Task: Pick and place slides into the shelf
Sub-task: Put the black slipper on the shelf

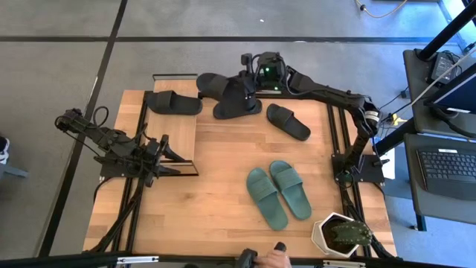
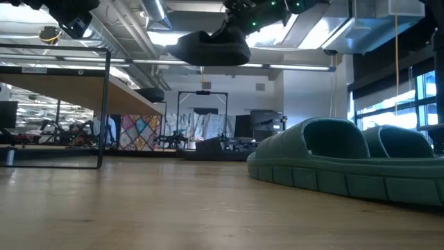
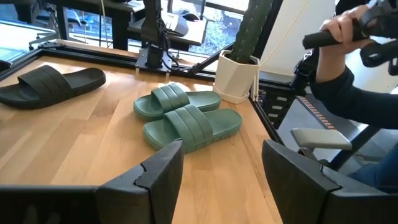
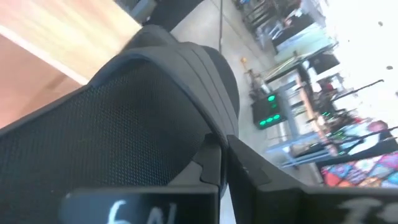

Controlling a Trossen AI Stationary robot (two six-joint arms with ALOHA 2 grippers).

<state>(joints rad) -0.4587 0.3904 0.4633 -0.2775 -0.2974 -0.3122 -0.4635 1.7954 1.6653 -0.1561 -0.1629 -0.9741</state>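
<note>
Nearest to the low camera lies the teal-green pair (image 2: 350, 163) of slides, side by side and touching, on the table (image 1: 216, 201) toward its near right part. From above the same pair (image 1: 279, 193) sits flat, straps up, a little to the left of the potted cactus (image 1: 342, 234) at the table corner.

At the far edge the right gripper (image 1: 249, 91) has its jaws pressed together on a black slide (image 1: 227, 91), which it holds up in the air; in the low view this slide (image 2: 208, 48) hangs well above the wood. In the right wrist view the strap of the slide (image 4: 161, 118) fills the picture and the dark fingers (image 4: 217, 168) meet on its edge.

One more black slide (image 1: 172, 102) lies on the light top board of the shelf (image 1: 178, 134), at the far left of the table. Another black slide (image 1: 288, 121) rests flat on the table, between the held one and the green pair.

The left gripper (image 1: 169, 158) waits raised beside the shelf, its jaws wide apart and holding nothing; the left wrist view shows both fingers (image 3: 163, 168) spread, with the green pair beyond them.

A person's hand (image 3: 336, 28) grips a handle in the room beyond the table
</note>
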